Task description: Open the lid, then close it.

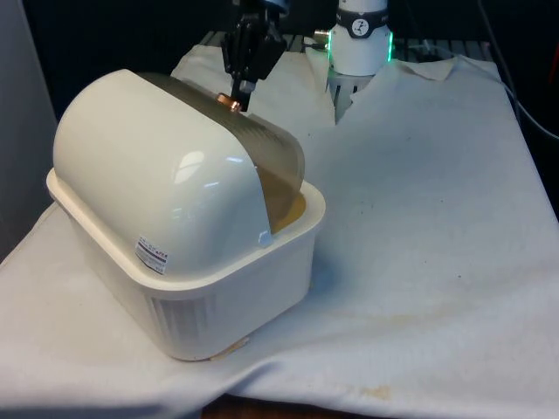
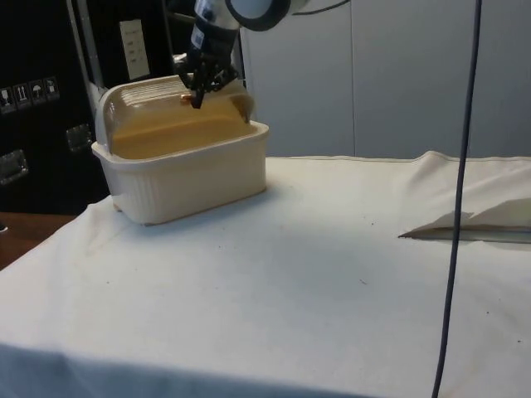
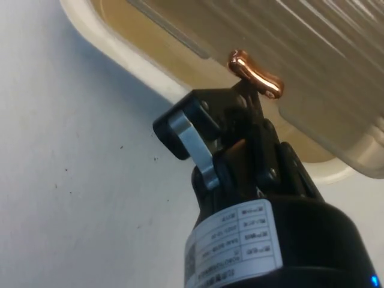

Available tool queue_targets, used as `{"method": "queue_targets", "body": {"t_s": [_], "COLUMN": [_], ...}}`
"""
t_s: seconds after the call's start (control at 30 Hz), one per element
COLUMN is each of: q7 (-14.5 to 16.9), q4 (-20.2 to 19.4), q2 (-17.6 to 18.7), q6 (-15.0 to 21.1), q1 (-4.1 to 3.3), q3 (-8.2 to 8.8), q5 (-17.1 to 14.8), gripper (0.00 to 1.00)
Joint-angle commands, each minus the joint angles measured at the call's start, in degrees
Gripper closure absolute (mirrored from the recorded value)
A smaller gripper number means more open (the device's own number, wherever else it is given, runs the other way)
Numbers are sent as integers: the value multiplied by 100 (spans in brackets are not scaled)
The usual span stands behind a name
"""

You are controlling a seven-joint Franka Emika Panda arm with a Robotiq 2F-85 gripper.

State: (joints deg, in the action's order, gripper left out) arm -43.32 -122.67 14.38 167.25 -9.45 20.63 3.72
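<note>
Our hand [image 3: 247, 96] is pinching the small copper knob [image 3: 255, 73] on the bread box's translucent ribbed roll lid [image 1: 262, 148]; fingers pressed together on its stem, as the wrist view shows. Lid sits part-way up its arc, with a gap above the front rim and the amber interior visible. Cream bread box [image 1: 188, 236] stands on the white-clothed counter [image 1: 419, 262], at the front view's left, its solid white dome toward that camera. We judge the lid light, thin plastic: stiff along the ribs, flexes if pulled off-axis. Knob is smooth metal and tiny, so likely slippery; it's the only sensible hold. Pull should follow the lid's curved track, or the box base may slide on the cloth.
</note>
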Motion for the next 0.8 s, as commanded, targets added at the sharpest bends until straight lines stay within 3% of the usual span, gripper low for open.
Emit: {"method": "queue_targets", "body": {"t_s": [0.0,0.13,0.17,0.37,0.4,0.43,0.77], "q7": [-86,-86,-6,-109,-17,-115,-235], "q4": [69,223,189,407,338,424,607], "q2": [11,17,0,46,6,46,241], "q6": [-69,-189,-149,-264,-241,-264,-166], "q1": [-29,-23,0,-17,6,-17,17], "q3": [80,109,40,149,80,155,183], "q5": [69,69,0,69,0,69,0], "gripper": [100,100,100,100,100,100,100]}}
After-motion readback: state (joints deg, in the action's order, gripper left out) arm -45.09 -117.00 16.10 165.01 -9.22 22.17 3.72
